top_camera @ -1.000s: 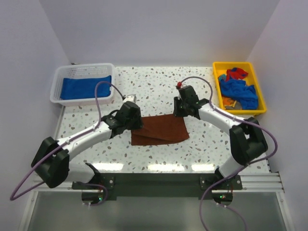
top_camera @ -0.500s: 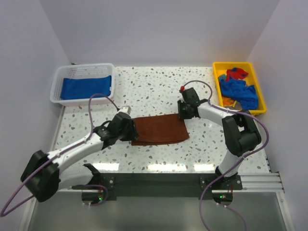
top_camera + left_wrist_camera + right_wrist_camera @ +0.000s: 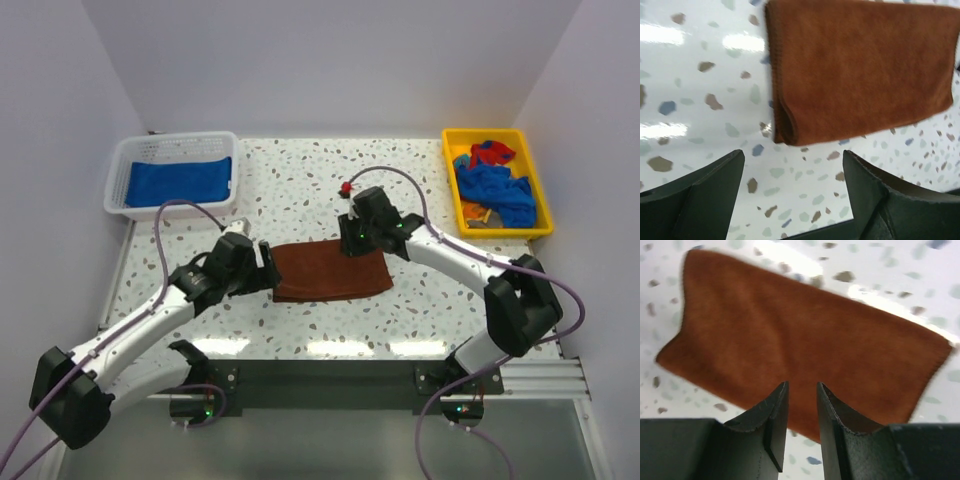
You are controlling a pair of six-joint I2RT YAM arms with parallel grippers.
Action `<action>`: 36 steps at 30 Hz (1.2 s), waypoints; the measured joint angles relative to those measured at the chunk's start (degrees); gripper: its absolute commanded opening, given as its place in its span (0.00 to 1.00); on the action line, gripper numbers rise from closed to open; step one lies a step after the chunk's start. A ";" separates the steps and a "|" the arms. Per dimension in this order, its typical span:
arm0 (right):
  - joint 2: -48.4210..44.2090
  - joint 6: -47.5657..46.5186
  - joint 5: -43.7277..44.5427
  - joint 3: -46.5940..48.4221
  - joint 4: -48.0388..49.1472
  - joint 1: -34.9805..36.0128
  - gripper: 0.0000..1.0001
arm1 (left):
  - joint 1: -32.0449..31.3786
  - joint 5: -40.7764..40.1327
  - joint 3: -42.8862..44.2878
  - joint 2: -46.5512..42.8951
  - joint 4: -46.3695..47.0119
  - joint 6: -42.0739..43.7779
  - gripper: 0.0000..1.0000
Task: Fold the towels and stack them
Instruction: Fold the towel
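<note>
A rust-brown towel (image 3: pixel 332 271) lies folded flat in the middle of the table, its doubled edge to the left. My left gripper (image 3: pixel 266 277) sits just off that left edge, open wide and empty. In the left wrist view the towel (image 3: pixel 860 70) lies ahead of the left gripper (image 3: pixel 792 165), with bare table between the fingers. My right gripper (image 3: pixel 351 243) hovers over the towel's far edge. Seen from the right wrist, the right gripper (image 3: pixel 802 390) has a narrow gap with nothing in it, above the towel (image 3: pixel 805 335).
A white basket (image 3: pixel 128 158) at the back left holds a folded blue towel (image 3: pixel 180 182). A yellow tray (image 3: pixel 450 140) at the back right holds crumpled towels: blue (image 3: pixel 497 190), red (image 3: pixel 492 152) and orange (image 3: pixel 473 212). White walls close in the table.
My left gripper has opened, let go of the towel's left edge and drawn back leftward. The right gripper has slid left along the far edge and its jaws have parted slightly.
</note>
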 measured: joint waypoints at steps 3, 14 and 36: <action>0.13 0.17 -1.16 1.14 0.42 6.10 0.32 | 8.41 1.64 1.05 3.54 0.37 2.43 0.86; 13.22 -0.98 -0.28 6.64 1.40 23.91 0.29 | 28.41 4.39 4.33 11.63 0.72 15.08 0.85; 21.51 -8.66 14.29 25.11 -9.46 29.42 0.26 | 30.03 3.69 1.36 8.85 3.76 20.92 0.85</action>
